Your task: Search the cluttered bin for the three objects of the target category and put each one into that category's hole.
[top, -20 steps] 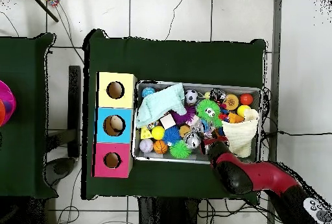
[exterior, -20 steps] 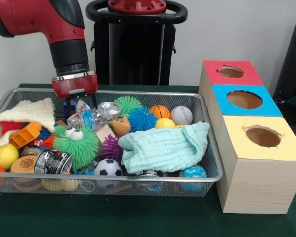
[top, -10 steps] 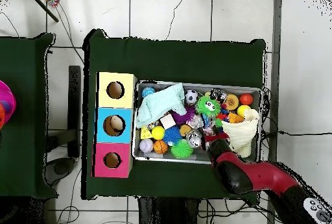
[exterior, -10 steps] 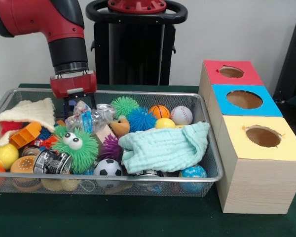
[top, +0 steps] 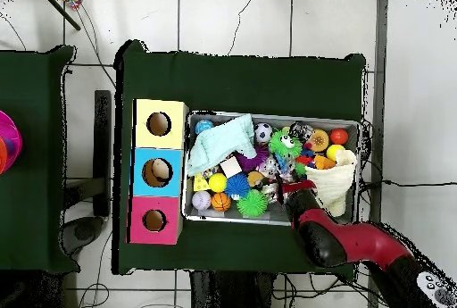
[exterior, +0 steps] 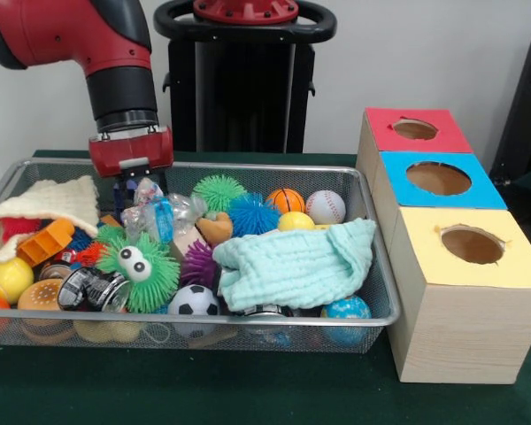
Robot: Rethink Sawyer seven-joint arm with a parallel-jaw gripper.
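the gripper (exterior: 133, 184) is dipping into the bin (exterior: 372, 266) at upper left beside a crinkly clear wrapper (exterior: 155, 212); searching step, grip unreadable; next comes picking a target

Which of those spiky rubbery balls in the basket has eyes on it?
The big green spiky ball near the basket's front left: it alone carries two googly eyes. The smaller green, blue and purple ones have none.

Plain off-white wall (exterior: 442, 53) behind; dark green cloth-covered table (exterior: 203, 390) in foreground. Overhead: pale tiled floor w/ dark grout lines (top: 232, 19), thin black cables (top: 245, 5) trailing across it. Second green-covered table (top: 31, 162) at left, black chair-like frame (top: 85, 206) btwn the two.
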